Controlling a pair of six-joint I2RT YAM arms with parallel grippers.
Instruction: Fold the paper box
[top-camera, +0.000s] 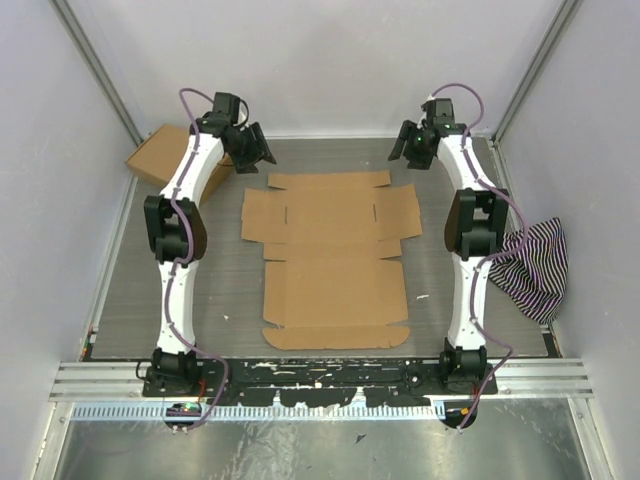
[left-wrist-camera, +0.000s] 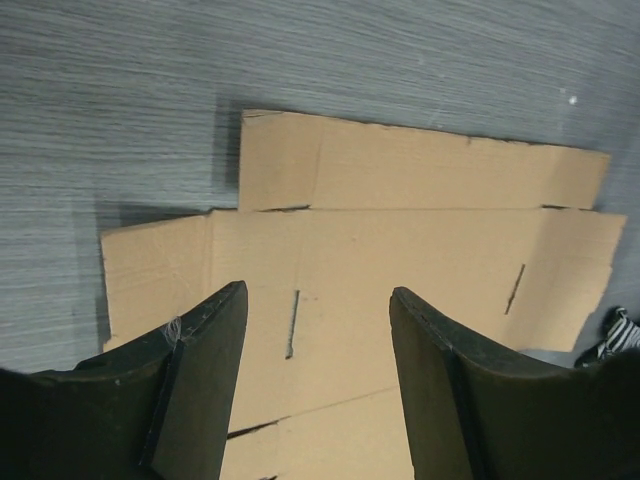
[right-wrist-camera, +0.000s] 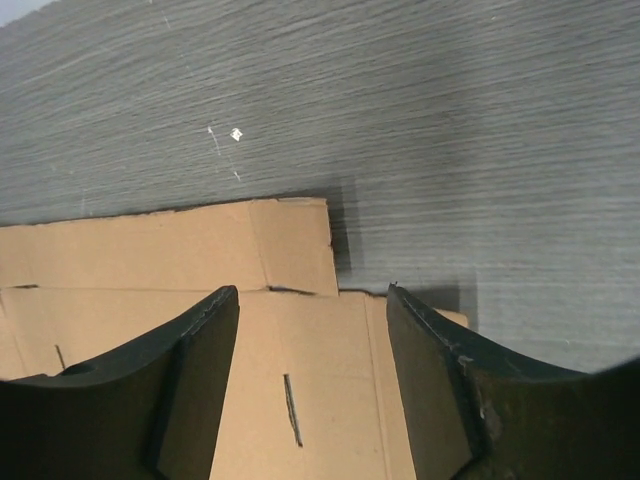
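Note:
The paper box (top-camera: 332, 260) lies as a flat brown cardboard blank in the middle of the table, flaps spread, slits showing. My left gripper (top-camera: 252, 146) hangs open above the table off the blank's far left corner; in the left wrist view (left-wrist-camera: 316, 300) its fingers frame the blank (left-wrist-camera: 400, 250) below, empty. My right gripper (top-camera: 408, 143) hangs open off the far right corner; in the right wrist view (right-wrist-camera: 312, 296) its fingers frame the blank's corner flap (right-wrist-camera: 290, 250), empty. Neither gripper touches the cardboard.
A finished brown cardboard box (top-camera: 158, 157) sits at the far left corner behind the left arm. A black-and-white striped cloth (top-camera: 536, 268) lies at the right edge, partly visible in the left wrist view (left-wrist-camera: 615, 335). Walls close in on three sides.

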